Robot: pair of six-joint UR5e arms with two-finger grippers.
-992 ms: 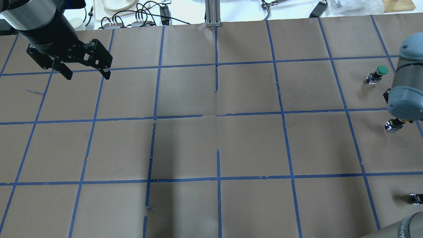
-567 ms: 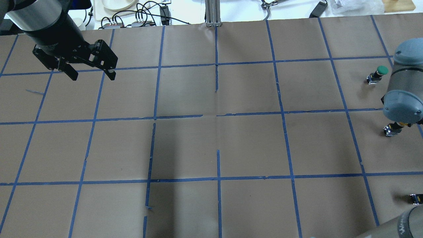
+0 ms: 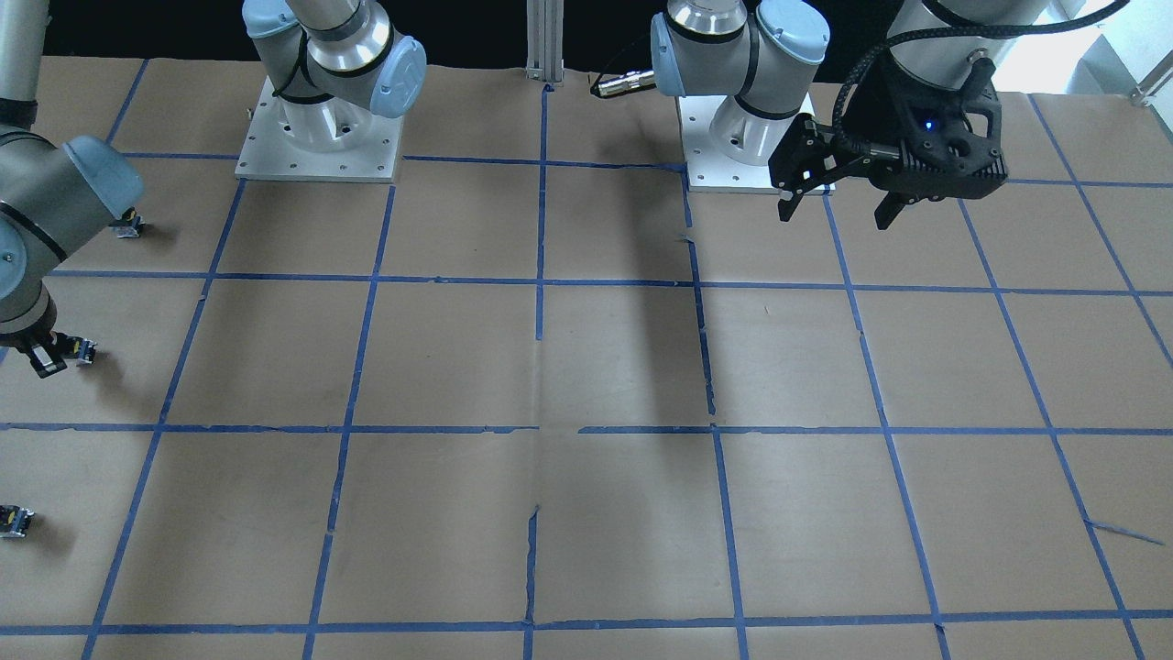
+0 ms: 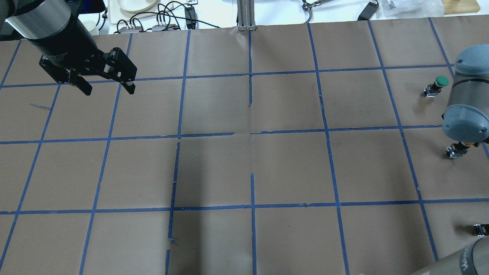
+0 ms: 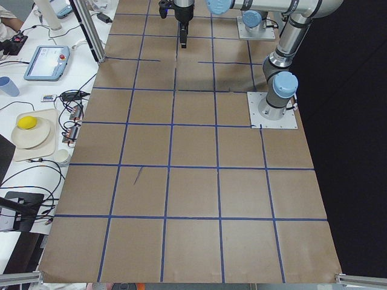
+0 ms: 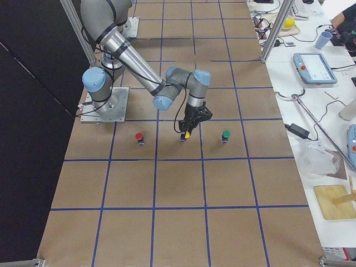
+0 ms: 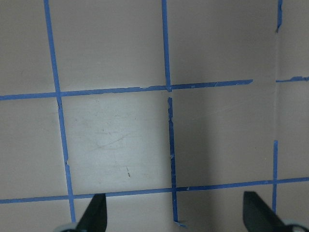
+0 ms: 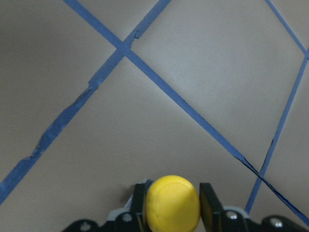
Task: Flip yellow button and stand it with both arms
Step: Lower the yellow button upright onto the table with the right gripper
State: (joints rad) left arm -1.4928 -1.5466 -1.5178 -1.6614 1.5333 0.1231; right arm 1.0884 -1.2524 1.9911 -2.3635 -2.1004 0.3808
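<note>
- Gripping the yellow button [image 8: 173, 204], the right gripper [image 8: 174, 215] has its jaws closed on it at the cap, low at the table [image 4: 290, 168]'s right end.
- Light, rigid plastic (smooth cap probably slippery); its boxy block should offer flatter holds.
- Left gripper [image 4: 109, 91] hangs well apart, wide open, empty.

Your widest lane: middle of table [image 4: 244, 168], flat taped paper from left gripper [image 4: 109, 91] across to right-side buttons. Left gripper hangs above table, jaws apart, only paper beneath.

Right gripper [image 6: 185, 131] is low, clamped on yellow button [image 8: 173, 203]. Flanking it, each in neighbouring grid square: green button [image 6: 226, 136] away from robot, red button [image 6: 139, 137] toward base. Right arm [image 4: 466, 114] overhangs that spot, blocking your approach from above.

Post [image 4: 246, 15] stands at far table edge, centre.
</note>
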